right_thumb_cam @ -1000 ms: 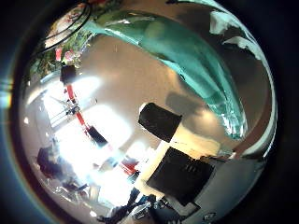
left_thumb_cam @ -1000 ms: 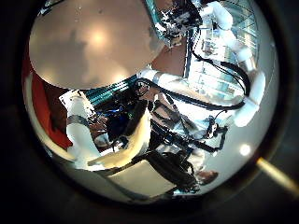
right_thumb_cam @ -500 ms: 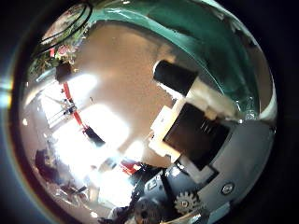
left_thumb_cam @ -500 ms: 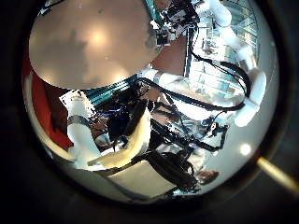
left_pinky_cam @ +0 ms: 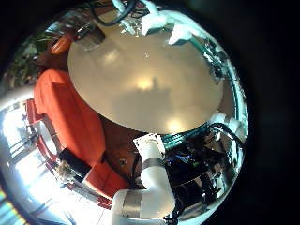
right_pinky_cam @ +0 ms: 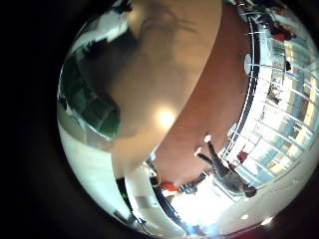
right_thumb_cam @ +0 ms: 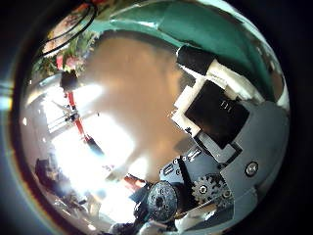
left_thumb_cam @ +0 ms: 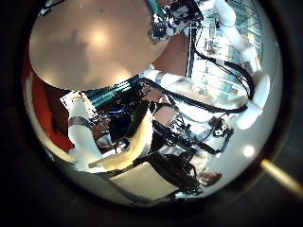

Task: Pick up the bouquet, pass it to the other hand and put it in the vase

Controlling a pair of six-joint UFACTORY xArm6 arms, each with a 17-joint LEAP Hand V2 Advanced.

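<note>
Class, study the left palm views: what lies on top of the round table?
No object shows on the visible top of the round table; a hand hangs by its far rim. Part of the near rim, covered by the left arm, cannot be checked.

bright window glare; warped edges

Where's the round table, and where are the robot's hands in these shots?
round table (left_pinky_cam: 141, 84): left little finger side palm view, bare middle of its top.
right hand (right_thumb_cam: 215, 122): right thumb side palm view, a boxy part of its body.
a hand (left_thumb_cam: 178, 17): left thumb side palm view, its middle, at the table's edge.
</note>
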